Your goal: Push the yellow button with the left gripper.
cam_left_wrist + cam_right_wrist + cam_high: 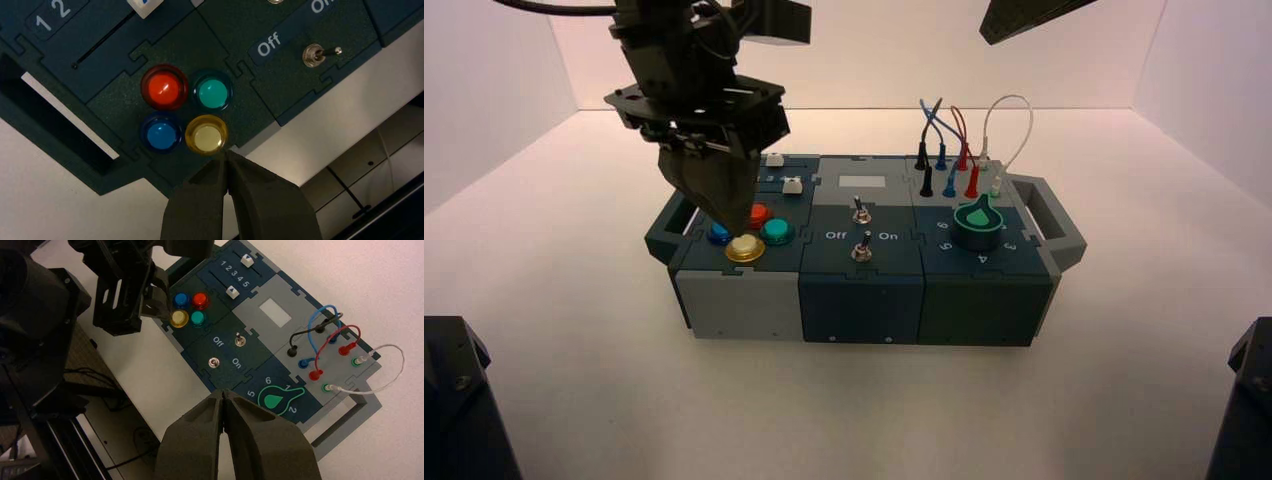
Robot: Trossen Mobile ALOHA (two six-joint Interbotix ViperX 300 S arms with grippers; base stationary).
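The yellow button [745, 247] is a glossy dome with a gold rim at the front of the four-button cluster on the box's left end. It also shows in the left wrist view [206, 137] and the right wrist view [179, 318]. My left gripper [730, 228] is shut to a pointed wedge that hangs just above the cluster. Its tip [226, 152] is at the yellow button's rim, and I cannot tell whether it touches. My right gripper [223, 392] is shut and empty, held high above the box's knob end.
The red-orange [758, 213], teal-green [776, 231] and blue [719, 234] buttons crowd the yellow one. Two white sliders [792, 185] sit behind them. Two toggle switches [862, 248] stand in the middle. A green knob [977, 222] and plugged wires [964, 130] are on the right.
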